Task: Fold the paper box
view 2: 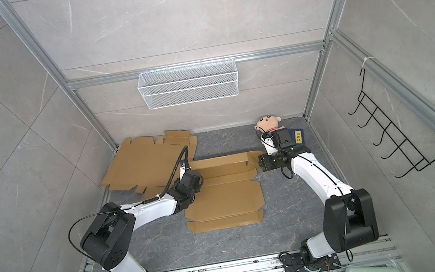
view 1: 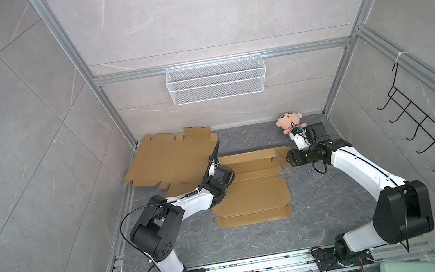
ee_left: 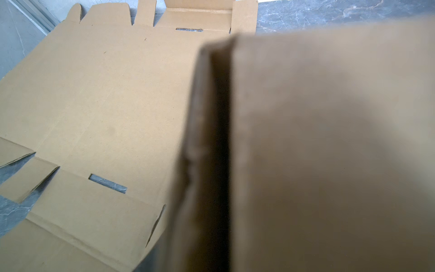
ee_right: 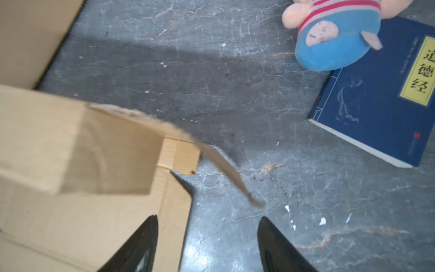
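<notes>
Dark grey marbled tabletop carried the flat brown cardboard box blank at centre. Its left edge met the left gripper (grip hidden, cannot tell); the right gripper stood spread apart beside the raised far-right flap.

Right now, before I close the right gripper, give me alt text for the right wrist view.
The right gripper is open, straddling the edge of the cardboard box on the dark table. A raised flap of the box stands just ahead of it. A plush doll and a blue book lie beyond.
</notes>
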`<state>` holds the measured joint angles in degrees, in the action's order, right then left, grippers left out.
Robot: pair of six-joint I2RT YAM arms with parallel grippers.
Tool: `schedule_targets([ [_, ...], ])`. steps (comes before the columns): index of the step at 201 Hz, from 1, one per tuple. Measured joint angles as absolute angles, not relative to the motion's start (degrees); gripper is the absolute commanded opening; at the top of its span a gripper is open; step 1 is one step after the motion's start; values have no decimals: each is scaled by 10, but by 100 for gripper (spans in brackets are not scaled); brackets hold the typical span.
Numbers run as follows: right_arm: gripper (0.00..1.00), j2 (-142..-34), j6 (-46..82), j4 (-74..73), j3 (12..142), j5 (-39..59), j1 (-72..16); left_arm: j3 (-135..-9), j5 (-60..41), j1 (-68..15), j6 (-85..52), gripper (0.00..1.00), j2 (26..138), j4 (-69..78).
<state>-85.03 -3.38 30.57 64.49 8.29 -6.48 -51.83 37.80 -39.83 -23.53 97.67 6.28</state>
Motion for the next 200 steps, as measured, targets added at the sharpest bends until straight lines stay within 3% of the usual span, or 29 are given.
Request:
schedule_targets([
  [47,65,-891,-65,277,654,109,-38,-518,369,-388,-221,51,944,50],
  [119,53,-934,-99,256,664,189,-38,-518,334,-363,-208,49,933,48],
  [143,45,-935,-103,251,664,200,-38,-518,327,-358,-205,49,933,48],
  [177,26,-937,-105,249,664,204,-38,-518,324,-353,-198,50,933,48],
  [200,22,-938,-108,246,664,204,-38,-518,316,-347,-194,51,933,48],
])
